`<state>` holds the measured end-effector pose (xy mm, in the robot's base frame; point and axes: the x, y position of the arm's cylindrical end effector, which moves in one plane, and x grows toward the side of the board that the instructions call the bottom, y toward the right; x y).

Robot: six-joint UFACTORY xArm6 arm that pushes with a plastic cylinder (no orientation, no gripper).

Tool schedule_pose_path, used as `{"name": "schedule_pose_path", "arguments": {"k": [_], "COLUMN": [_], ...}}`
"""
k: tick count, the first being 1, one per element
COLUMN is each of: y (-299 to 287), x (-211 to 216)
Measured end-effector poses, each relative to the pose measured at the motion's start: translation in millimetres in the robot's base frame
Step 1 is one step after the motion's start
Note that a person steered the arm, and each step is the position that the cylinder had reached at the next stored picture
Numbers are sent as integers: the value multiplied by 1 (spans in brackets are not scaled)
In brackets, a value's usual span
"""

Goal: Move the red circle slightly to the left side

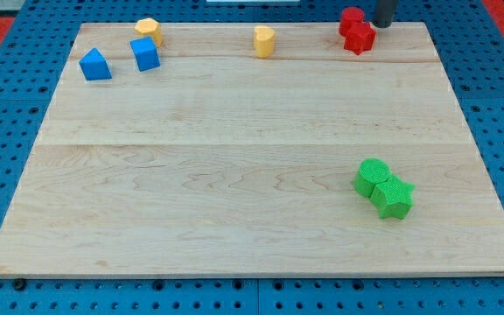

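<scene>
While the red pieces sit crowded at the far edge, nothing in this view shows that the shift has begun, so I judge the task at its start. Going across the pale wooden surface (234, 175) from nine o'clock to three, the blue triangular plastic block (95, 65) lies near the ten o'clock corner, with the blue cube-like block (145, 53) just beside it at its three o'clock and the yellow faceted block (149, 31) close at that cube's twelve. Further along the top edge, near twelve o'clock of the board, stands a second yellow block (264, 40), well apart from everything else. At about one o'clock is the red circle (351, 20), touching or nearly touching a red star-shaped block (360, 38) at its five o'clock. My tip (383, 24), the dark rod's lower end, stands just beside the red circle at its three o'clock, which suits a leftward push; whether it touches yet I cannot tell. I carry no hand, so nothing is grasped. Down at four o'clock a green cylinder (372, 176) touches a green star block (393, 197). What is left is the whole short nudge toward nine o'clock, and the red star may get dragged along.
</scene>
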<state>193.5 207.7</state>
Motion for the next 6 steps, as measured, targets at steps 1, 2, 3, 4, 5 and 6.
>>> {"name": "schedule_pose_path", "arguments": {"k": [1, 2, 3, 4, 5, 6], "y": [-19, -42, -11, 27, 25, -25], "x": [15, 30, 29, -2, -2, -1]}}
